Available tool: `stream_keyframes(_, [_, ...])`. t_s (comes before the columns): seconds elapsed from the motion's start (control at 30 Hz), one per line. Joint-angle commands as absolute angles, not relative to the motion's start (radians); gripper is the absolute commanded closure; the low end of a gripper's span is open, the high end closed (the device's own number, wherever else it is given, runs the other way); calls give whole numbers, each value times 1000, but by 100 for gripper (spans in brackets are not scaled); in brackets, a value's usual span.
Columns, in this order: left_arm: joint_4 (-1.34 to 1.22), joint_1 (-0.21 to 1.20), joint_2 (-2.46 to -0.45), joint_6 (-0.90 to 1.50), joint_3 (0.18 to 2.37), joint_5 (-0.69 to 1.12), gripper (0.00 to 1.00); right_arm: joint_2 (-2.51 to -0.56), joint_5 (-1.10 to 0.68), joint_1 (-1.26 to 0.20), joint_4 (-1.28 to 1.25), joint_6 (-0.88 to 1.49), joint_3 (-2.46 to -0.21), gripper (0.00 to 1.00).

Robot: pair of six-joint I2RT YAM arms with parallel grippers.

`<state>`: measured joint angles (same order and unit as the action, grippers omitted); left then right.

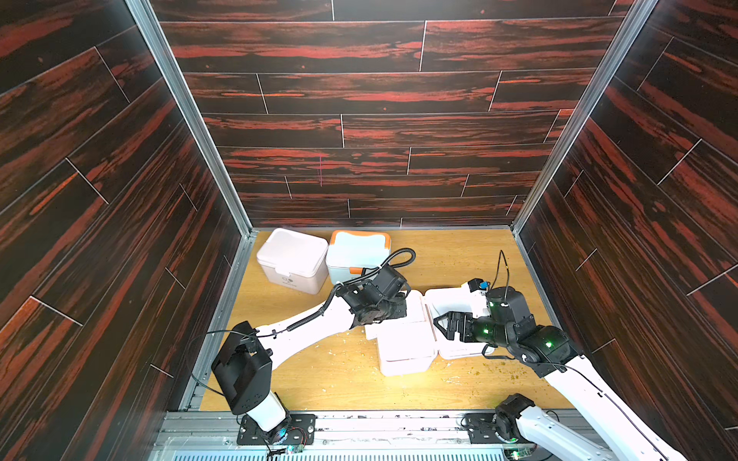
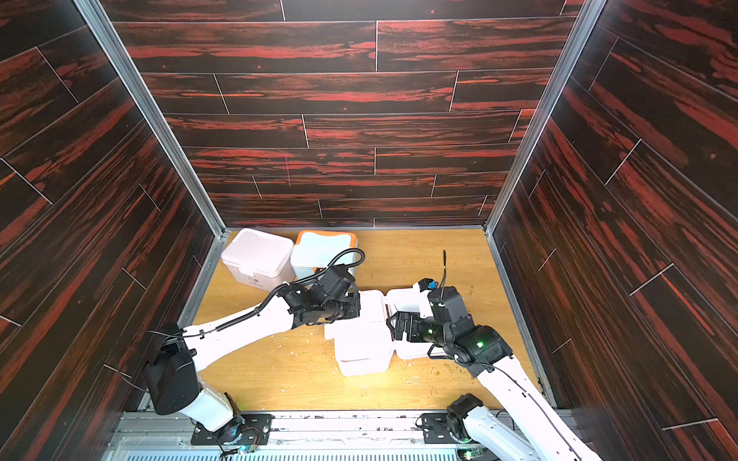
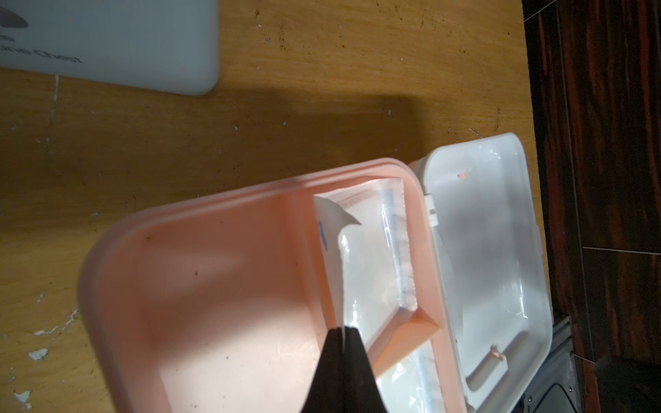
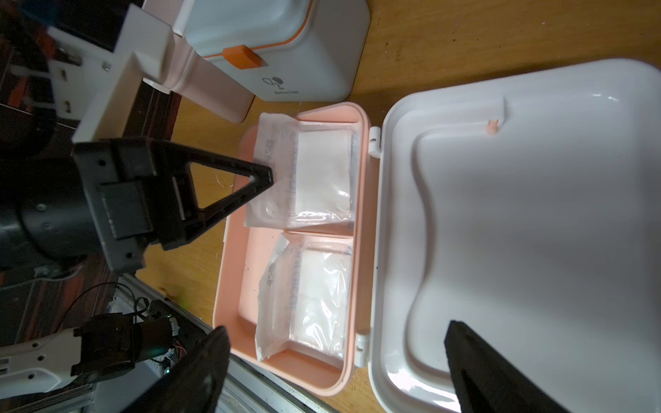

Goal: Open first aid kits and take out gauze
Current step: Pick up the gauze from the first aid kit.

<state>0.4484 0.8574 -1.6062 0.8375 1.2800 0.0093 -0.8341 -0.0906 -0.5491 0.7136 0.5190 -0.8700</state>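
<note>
**Though the open kit shows its gauze, none is out yet**

While the open kit lies near the middle of the table with its white lid folded flat to the right, both packets seen in it are inside the pink tray, along the hinge side. The far packet is tipped up from its compartment. The left gripper has its jaws pressed together on that packet's free edge, and the hold looks thin, on wrapper only. The near packet lies flat in its own compartment, untouched. The large compartment on the tray's left side looks empty. The right gripper hangs over the hinge and lid with its jaws spread wide, holding nothing.

At the far left, the pinkish kit and the orange-trimmed kit stand side by side with their lids down.

By my reading, one of three kits is opened and the first removal has only begun, since no packet lies on the table. Left to do are lifting the far packet clear, taking the near one, then opening the other two kits. Whether those hold gauze cannot be told.
</note>
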Motion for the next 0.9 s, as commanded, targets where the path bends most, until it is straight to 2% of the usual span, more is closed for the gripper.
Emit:
stream_keyframes(0.0, [454,853,-1534,847,1261,0,100,-842,-117,-551,693,510,-875,3])
stream_keyframes(0.17, [418,853,-1430,851,1199,-39,100,-839,-198,-552,630,496,-878,1])
stream_keyframes(0.43, [356,829,-1202,908,999,-231,100,-869,-334,-560,499,486,-855,1])
stream_keyframes(0.6, [359,758,-1069,953,867,-301,100,-918,-375,-605,441,470,-862,1])
stream_keyframes(0.87, [379,565,-902,994,693,-309,100,-1048,-320,-722,387,438,-913,1])
